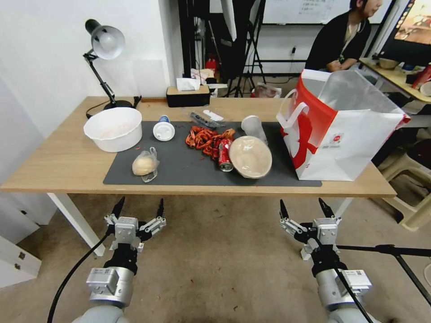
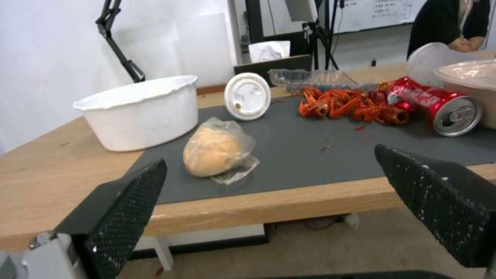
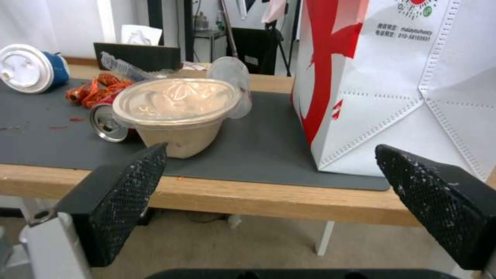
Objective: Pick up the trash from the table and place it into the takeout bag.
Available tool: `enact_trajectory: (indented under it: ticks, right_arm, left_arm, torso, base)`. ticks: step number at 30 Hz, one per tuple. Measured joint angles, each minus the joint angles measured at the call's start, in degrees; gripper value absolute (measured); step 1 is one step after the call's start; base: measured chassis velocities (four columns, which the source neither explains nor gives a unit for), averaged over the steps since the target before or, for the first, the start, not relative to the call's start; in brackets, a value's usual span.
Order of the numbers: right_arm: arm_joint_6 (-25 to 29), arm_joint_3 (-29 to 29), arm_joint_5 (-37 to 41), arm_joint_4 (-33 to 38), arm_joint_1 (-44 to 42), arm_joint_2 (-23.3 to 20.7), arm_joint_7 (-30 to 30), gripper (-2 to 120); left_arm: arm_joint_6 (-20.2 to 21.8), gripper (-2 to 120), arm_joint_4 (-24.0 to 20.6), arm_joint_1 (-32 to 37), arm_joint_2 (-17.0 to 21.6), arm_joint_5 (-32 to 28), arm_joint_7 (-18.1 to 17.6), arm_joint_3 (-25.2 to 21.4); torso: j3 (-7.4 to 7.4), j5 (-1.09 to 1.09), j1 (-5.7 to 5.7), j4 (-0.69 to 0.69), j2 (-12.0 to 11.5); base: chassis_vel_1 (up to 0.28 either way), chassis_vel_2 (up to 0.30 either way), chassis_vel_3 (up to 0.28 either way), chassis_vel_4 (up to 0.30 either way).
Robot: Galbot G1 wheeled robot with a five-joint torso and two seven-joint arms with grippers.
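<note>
On the table [image 1: 58, 166], trash lies across the dark mat. A bagged bun [image 1: 144, 164] [image 2: 217, 152] sits nearest my left gripper. Behind it lies a white-lidded blue cup [image 1: 164, 129] [image 2: 247, 96] [image 3: 28, 73]. Red scraps [image 1: 205, 137] [image 2: 346, 106], a soda can [image 1: 225, 155] [image 2: 439, 106], a tan lidded bowl [image 1: 250, 157] [image 3: 178, 112] and a clear cup [image 1: 252, 127] [image 3: 232, 79] lie mid-mat. The takeout bag [image 1: 345, 130] [image 3: 403, 89] stands open at the right. My left gripper [image 1: 139, 210] and right gripper [image 1: 304, 208] hover open in front of the table's edge, both empty.
A big white tub [image 1: 113, 128] [image 2: 139, 110] sits at the mat's left end. A desk lamp [image 1: 105, 54], a black tissue box [image 1: 187, 95] and a clear wrapper [image 1: 204, 120] lie toward the back. A tripod leg [image 1: 390, 251] crosses the floor at right.
</note>
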Motion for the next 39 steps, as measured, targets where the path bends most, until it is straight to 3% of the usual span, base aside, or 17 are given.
enact_trajectory:
  ticks: [5, 11, 12, 14, 17, 20, 32, 35, 38, 39]
  right_arm:
    - [-1.1, 0.1, 0.6, 0.3, 0.3, -0.1, 0.0, 100]
    - [-11.0, 2.8, 6.6, 3.7, 3.9, -0.9, 0.6, 100]
    - [-11.0, 2.8, 6.6, 3.7, 3.9, -0.9, 0.6, 100]
    - [-16.2, 4.0, 9.8, 5.5, 5.7, -1.2, 1.0, 100]
    - [-20.9, 5.2, 12.7, 7.1, 7.4, -1.6, 1.3, 100]
    - [-22.7, 5.8, 14.6, 7.7, 8.4, -2.0, 1.5, 100]
    - [-16.0, 3.9, 19.0, 4.2, 11.3, -4.9, 2.7, 100]
    - [-14.6, 2.9, 22.2, 2.0, 13.3, -6.5, 3.7, 100]
    - [-13.7, 0.9, 32.8, -2.0, 17.4, -10.2, 6.2, 100]
    - [-13.7, 0.9, 32.8, -2.0, 17.4, -10.2, 6.2, 100]
  left_arm:
    - [0.9, 100, -0.1, -0.4, -0.2, -0.3, 0.0, 0.1]
    - [11.0, 100, -3.0, -4.7, -2.5, -3.6, 0.5, 2.1]
    - [11.0, 100, -3.0, -4.7, -2.5, -3.6, 0.5, 2.1]
    - [16.2, 100, -4.6, -6.9, -3.7, -5.2, 0.7, 3.1]
    - [19.2, 100, -6.0, -8.9, -4.1, -7.3, 0.7, 4.0]
    - [18.9, 100, -6.2, -9.2, -3.8, -7.9, 0.6, 4.1]
    - [14.8, 100, -5.5, -9.0, -3.0, -8.1, 0.9, 3.5]
    - [14.1, 100, -5.5, -8.9, -3.0, -8.0, 1.1, 3.5]
    - [13.5, 100, -5.4, -8.6, -3.5, -7.6, 1.4, 3.5]
    - [13.5, 100, -5.4, -8.6, -3.5, -7.6, 1.4, 3.5]
  torso:
    - [0.0, 0.01, 0.0, 0.0, 0.0]
    - [0.0, 0.01, 0.01, 0.0, 0.0]
    - [0.0, 0.01, 0.01, 0.0, 0.0]
    - [0.0, 0.01, 0.02, 0.0, 0.0]
    - [0.0, 0.01, 0.02, -0.01, 0.0]
    - [0.01, 0.0, 0.02, -0.02, 0.0]
    - [0.0, 0.0, 0.01, 0.0, 0.0]
    - [-0.01, 0.0, 0.0, -0.01, 0.0]
    - [0.0, 0.01, 0.01, 0.0, 0.0]
    - [0.0, 0.01, 0.01, 0.0, 0.0]
  base:
    - [0.0, 0.0, 0.0, 0.0]
    - [0.0, 0.0, 0.0, 0.0]
    - [0.0, 0.0, 0.0, 0.0]
    - [0.0, 0.0, 0.0, 0.0]
    - [0.0, 0.0, 0.0, 0.0]
    - [0.0, 0.0, 0.0, 0.0]
    - [0.0, 0.0, 0.0, 0.0]
    - [0.0, 0.0, 0.0, 0.0]
    - [0.0, 0.0, 0.0, 0.0]
    - [0.0, 0.0, 0.0, 0.0]
